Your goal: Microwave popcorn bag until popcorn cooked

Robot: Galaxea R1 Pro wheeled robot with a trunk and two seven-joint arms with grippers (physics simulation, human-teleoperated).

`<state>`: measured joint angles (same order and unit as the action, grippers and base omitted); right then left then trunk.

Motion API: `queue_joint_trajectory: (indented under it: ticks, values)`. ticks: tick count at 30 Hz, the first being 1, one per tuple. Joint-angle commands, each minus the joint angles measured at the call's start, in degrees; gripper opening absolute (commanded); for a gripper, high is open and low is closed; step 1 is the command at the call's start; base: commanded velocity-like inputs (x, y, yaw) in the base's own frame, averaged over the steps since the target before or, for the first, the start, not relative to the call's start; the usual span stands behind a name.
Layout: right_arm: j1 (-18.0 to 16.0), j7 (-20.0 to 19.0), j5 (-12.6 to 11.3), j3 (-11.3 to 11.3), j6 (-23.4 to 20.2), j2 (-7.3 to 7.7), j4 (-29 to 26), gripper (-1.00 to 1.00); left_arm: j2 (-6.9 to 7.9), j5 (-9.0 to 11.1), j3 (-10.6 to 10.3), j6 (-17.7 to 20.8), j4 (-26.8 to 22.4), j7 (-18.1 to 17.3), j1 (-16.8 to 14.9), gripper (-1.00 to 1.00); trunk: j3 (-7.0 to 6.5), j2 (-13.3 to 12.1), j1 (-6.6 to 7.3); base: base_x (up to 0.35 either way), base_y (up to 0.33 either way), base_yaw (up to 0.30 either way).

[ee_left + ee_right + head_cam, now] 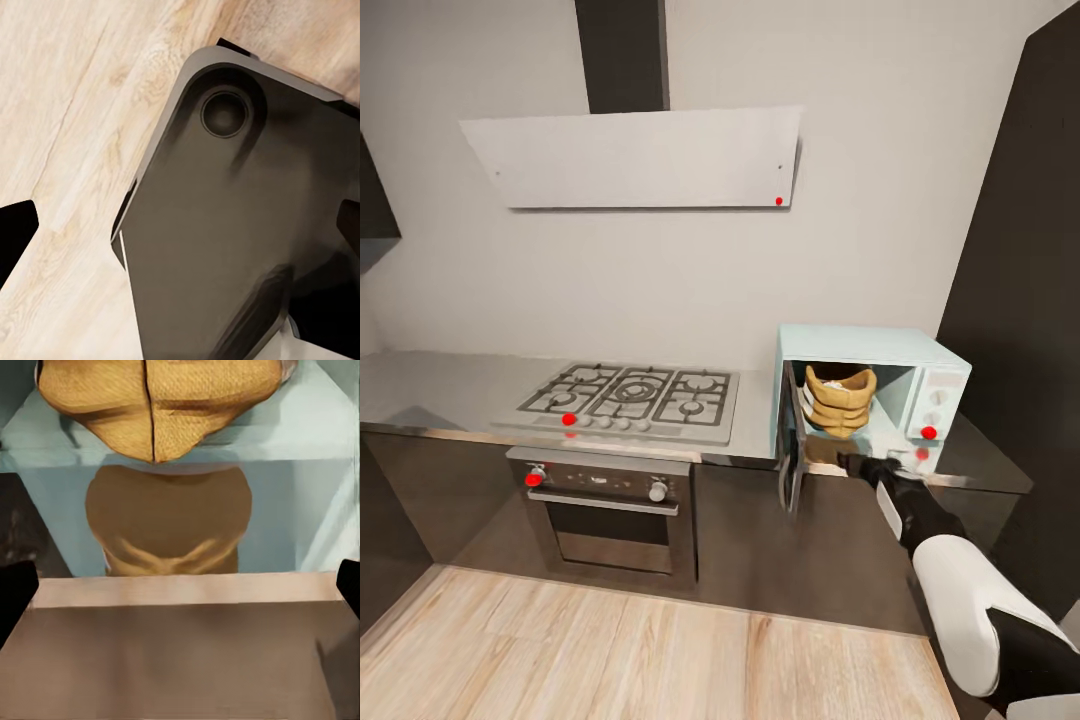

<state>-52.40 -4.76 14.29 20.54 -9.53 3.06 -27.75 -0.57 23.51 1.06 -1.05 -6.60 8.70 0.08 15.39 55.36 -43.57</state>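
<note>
Right gripper (pixel 850 460) sits at the microwave's open mouth, fingers spread wide apart and holding nothing. Just beyond it the popcorn bag (pixel 838 398) stands inside the microwave (pixel 875 390), whitish popcorn (pixel 837 383) showing at its rim. The door (pixel 792 440) hangs open toward the stove. One risk, as I judge it: backing the arm out carelessly could clip the bag and tip it, or swinging the door could trap the fingers. The left gripper is open.
</note>
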Motion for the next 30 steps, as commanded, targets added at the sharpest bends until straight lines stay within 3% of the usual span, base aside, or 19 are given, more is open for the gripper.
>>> queue_joint_trajectory:
  ticks: [1,2,4,9,10,11,14,30]
  values:
    - [0.7,-0.42,0.46,0.5,3.22,-0.13,-0.11,1.0,-0.03,0.14,0.08,-0.1,-0.08,0.17,0.01,1.0,0.06,0.05,-0.01,0.0,0.0,0.0]
    - [1.5,-0.32,0.31,0.53,7.4,-0.26,-0.06,1.0,-0.04,0.14,0.08,-0.1,-0.08,0.17,0.01,1.0,0.06,0.05,-0.01,0.0,0.0,0.0]
    - [1.92,-0.25,0.24,0.61,10.75,-0.75,-0.09,1.0,-0.04,0.14,0.08,-0.1,-0.08,0.17,0.01,1.0,0.06,0.05,-0.01,0.0,0.0,0.0]
    - [2.12,0.21,0.47,0.64,12.66,-2.09,-2.74,1.0,-0.03,0.13,0.08,-0.1,-0.08,0.17,0.01,1.0,0.06,0.05,-0.01,0.0,0.0,0.0]
    - [2.12,0.34,0.49,0.66,12.39,-3.27,-5.13,1.0,-0.04,0.13,0.08,-0.1,-0.13,0.17,0.01,1.0,0.06,0.05,-0.01,0.0,0.0,0.0]
    - [2.13,0.42,0.97,0.7,11.88,-5.53,-8.29,1.0,0.02,0.13,0.08,-0.1,-0.16,0.17,0.01,1.0,0.06,0.05,-0.01,0.0,0.0,0.0]
    - [2.13,0.45,1.31,0.65,11.53,-6.93,-9.5,1.0,0.03,0.15,0.08,-0.1,-0.24,0.17,0.01,1.0,0.06,0.05,-0.01,0.0,0.0,0.0]
    - [2.13,3.74,0.78,0.76,10.4,-6.55,-8.94,1.0,0.04,0.13,0.0,-0.1,-0.26,0.17,0.01,1.0,0.06,0.05,-0.01,0.064,0.0,0.0]
